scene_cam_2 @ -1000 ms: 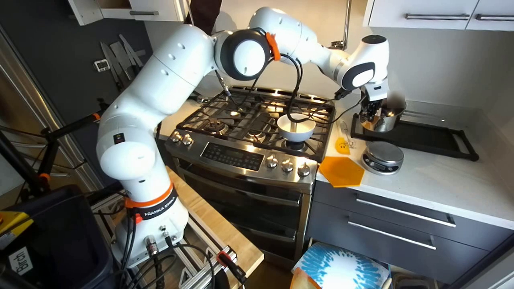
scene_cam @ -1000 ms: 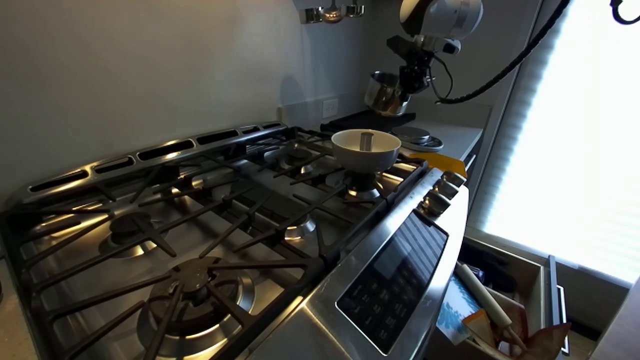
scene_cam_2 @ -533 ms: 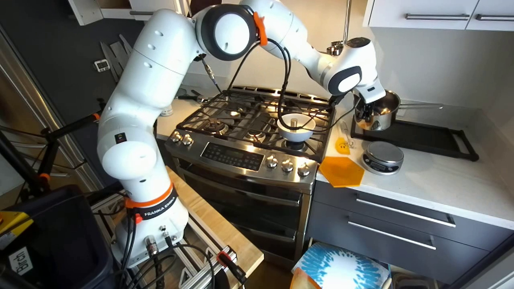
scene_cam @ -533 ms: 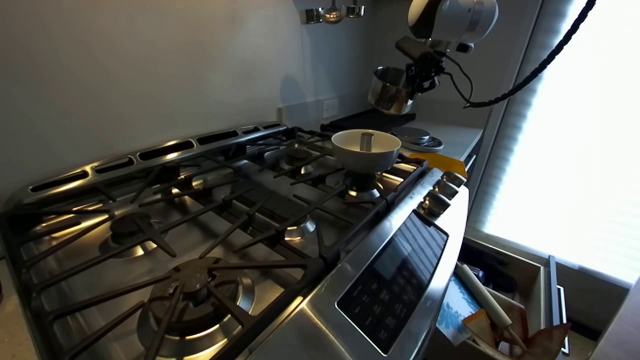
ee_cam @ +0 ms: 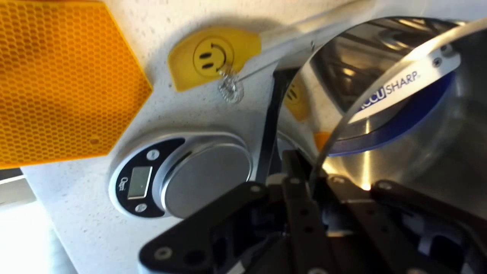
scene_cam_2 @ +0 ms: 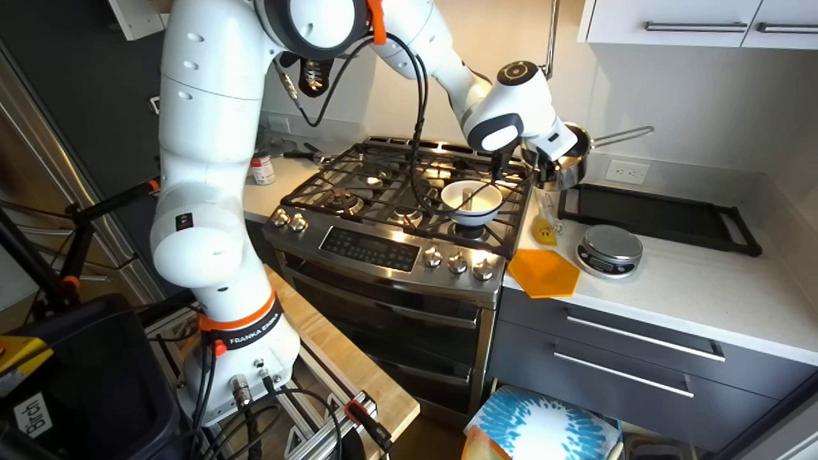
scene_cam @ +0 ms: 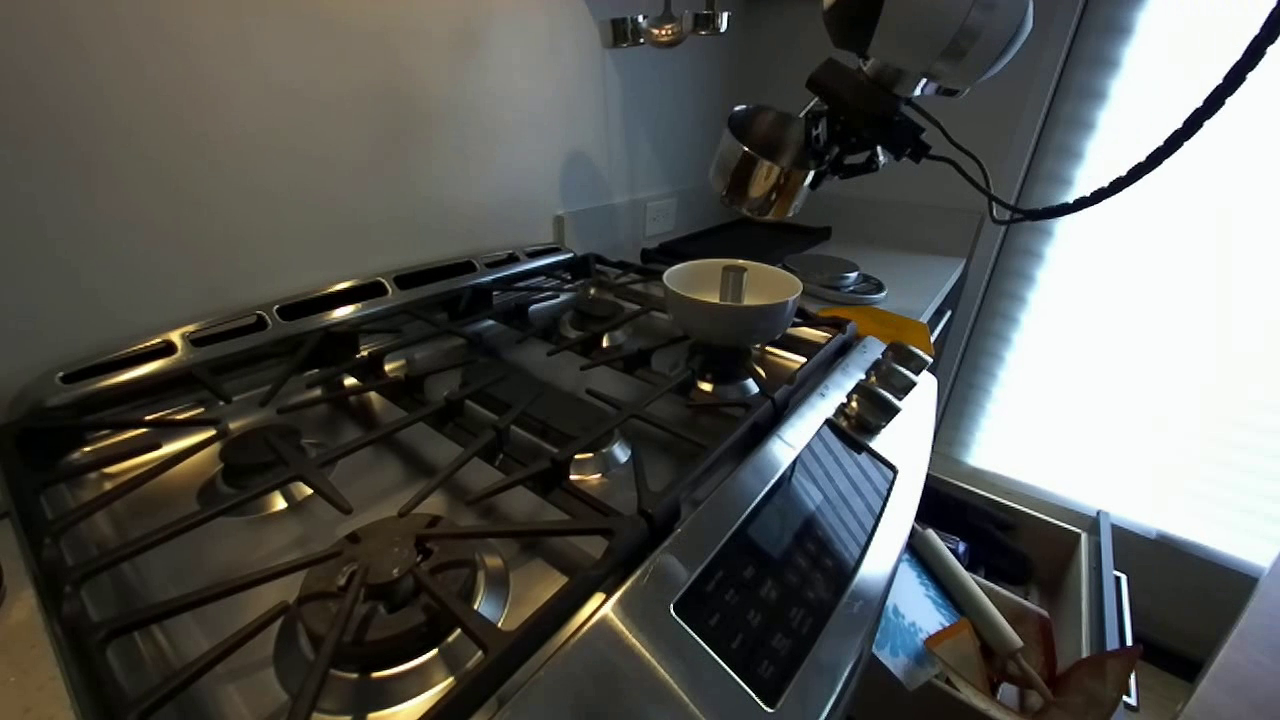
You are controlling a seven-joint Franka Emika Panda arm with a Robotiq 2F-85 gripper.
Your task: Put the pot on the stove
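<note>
The gripper (ee_cam: pixel 317 177) pinches the wall of the pot (scene_cam_2: pixel 574 171) at its rim, the two fingers nearly together with just the thin steel between them. It holds the pot in the air above the counter (scene_cam_2: pixel 703 287) beside the stove (scene_cam: pixel 640 610), tilted, the handle slanting up and away from the stove. Half a second ago the pot hung more level and farther from the stove, over the end of the black tray (scene_cam_2: pixel 658 214). In the wrist view a white and blue sharpener (ee_cam: pixel 411 83) lies inside the pot. Down on the counter next to the stove are a yellow spatula (ee_cam: pixel 213 55) and a whisk (ee_cam: pixel 232 90). An orange mat (scene_cam_2: pixel 544 273) lies by the stove's front corner, with a kitchen scale (scene_cam_2: pixel 612 244) a little farther from the stove. On the stove a white bowl (scene_cam: pixel 735 320) with a metal post (scene_cam: pixel 733 284) in it takes up the front burner (scene_cam: pixel 727 387) on the pot's side. Black cables (scene_cam_2: pixel 423 86) from the arm (scene_cam_2: pixel 211 128) hang across the stove in an exterior view. A can (scene_cam_2: pixel 262 170) stands on the stove's opposite side.
</note>
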